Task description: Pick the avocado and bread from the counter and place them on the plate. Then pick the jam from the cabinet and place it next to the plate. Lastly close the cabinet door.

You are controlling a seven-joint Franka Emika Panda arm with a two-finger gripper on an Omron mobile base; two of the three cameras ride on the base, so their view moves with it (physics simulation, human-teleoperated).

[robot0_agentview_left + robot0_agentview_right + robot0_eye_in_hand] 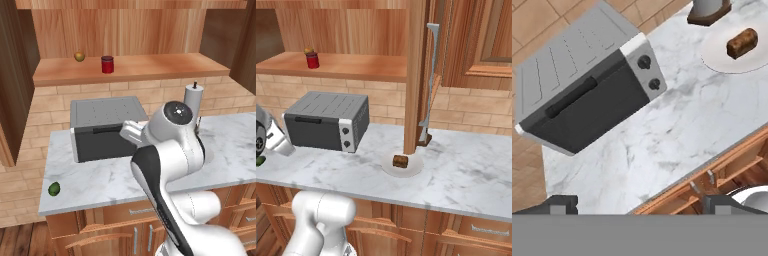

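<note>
I see my claw [640,202] spread wide and holding nothing, its tips at the bottom of the hand view above the counter [677,125]. The bread [742,43] lies on the plate [722,57], upper right. The avocado [54,188] sits at the counter's lower-left corner; the jam [107,64] stands on the cabinet [130,67] shelf, upper centre.

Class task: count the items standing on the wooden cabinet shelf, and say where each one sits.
2. The yellowish-brown round fruit sits toward the shelf's left end; the jam stands just right of it, nearer the front edge. More could be hidden behind the cabinet door.
</note>
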